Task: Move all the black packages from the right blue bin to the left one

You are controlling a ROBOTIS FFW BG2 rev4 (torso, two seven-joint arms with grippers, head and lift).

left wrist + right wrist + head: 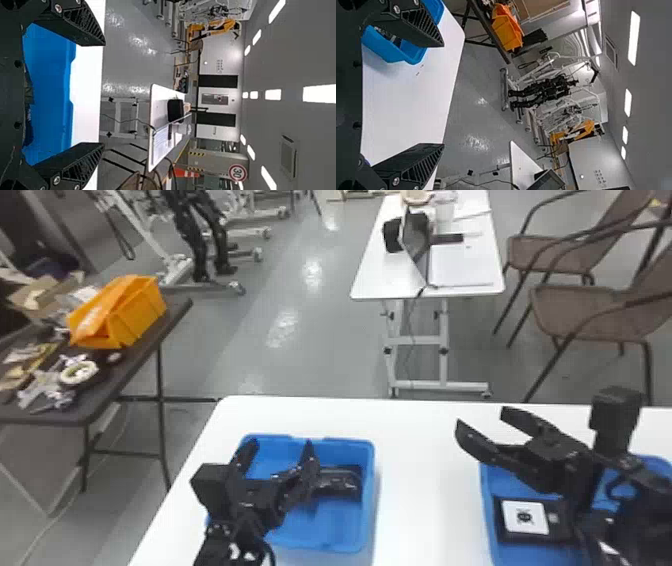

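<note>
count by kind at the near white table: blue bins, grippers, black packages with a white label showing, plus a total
Blue bins: 2, left bin and right bin
Grippers: 2, left gripper and right gripper
Black package with white label: 1
Total: 5

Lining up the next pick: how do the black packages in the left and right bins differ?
The left package in the left bin shows a glossy dark surface; the right package in the right bin shows a big white label. The left package lies near its bin's right wall, the right package near its bin's left wall. Both are black and partly hidden.
</note>
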